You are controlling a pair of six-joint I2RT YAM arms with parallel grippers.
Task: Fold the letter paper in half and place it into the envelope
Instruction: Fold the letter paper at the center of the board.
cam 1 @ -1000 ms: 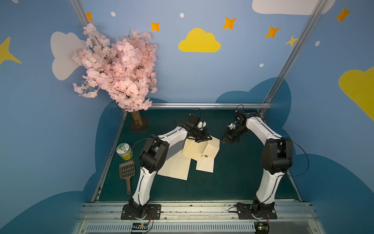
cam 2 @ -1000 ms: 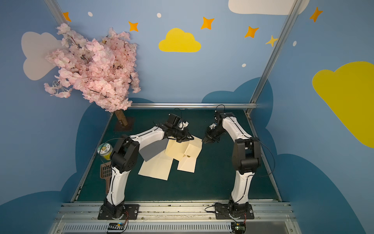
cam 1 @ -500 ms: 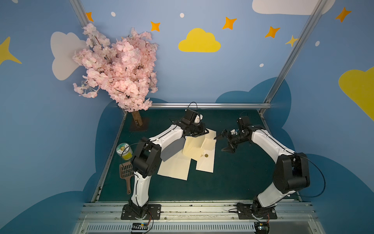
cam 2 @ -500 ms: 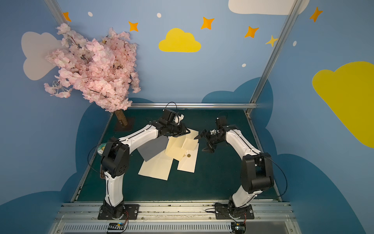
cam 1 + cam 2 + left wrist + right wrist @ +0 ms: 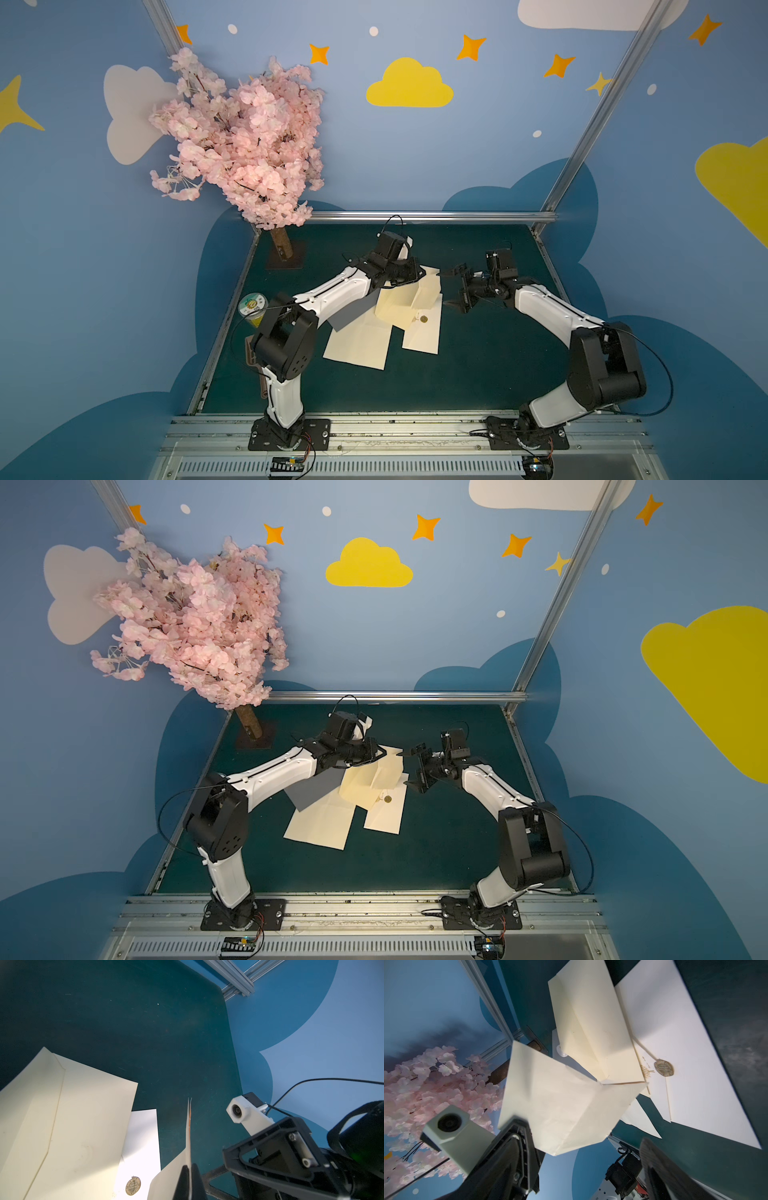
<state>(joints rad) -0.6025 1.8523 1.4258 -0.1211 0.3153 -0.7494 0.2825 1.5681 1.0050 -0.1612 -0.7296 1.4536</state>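
My left gripper (image 5: pixel 190 1180) is shut on a folded cream letter paper (image 5: pixel 189 1126), whose doubled edge points away from the jaws. In both top views the paper (image 5: pixel 430 280) (image 5: pixel 392 764) hangs above the back of the table. From the right wrist it shows as a creased sheet (image 5: pixel 560 1101). My right gripper (image 5: pixel 455 289) (image 5: pixel 412 770) (image 5: pixel 585 1167) stands wide open just right of the paper's free edge, gripping nothing. Below lie a cream envelope (image 5: pixel 395 307) (image 5: pixel 62 1126) with visible flap seams and a white envelope (image 5: pixel 424 338) (image 5: pixel 695 1064) bearing a round gold seal (image 5: pixel 663 1068).
A large cream sheet (image 5: pixel 357 345) and a grey sheet (image 5: pixel 351 311) lie under my left arm. A pink blossom tree (image 5: pixel 245 145) stands at the back left. A green-lidded cup (image 5: pixel 252 305) and a brown scoop (image 5: pixel 250 357) sit by the left edge.
My right gripper opened wide and its arm swung up and out to the right, now facing the paper's edge. My left arm rose, still holding the paper.
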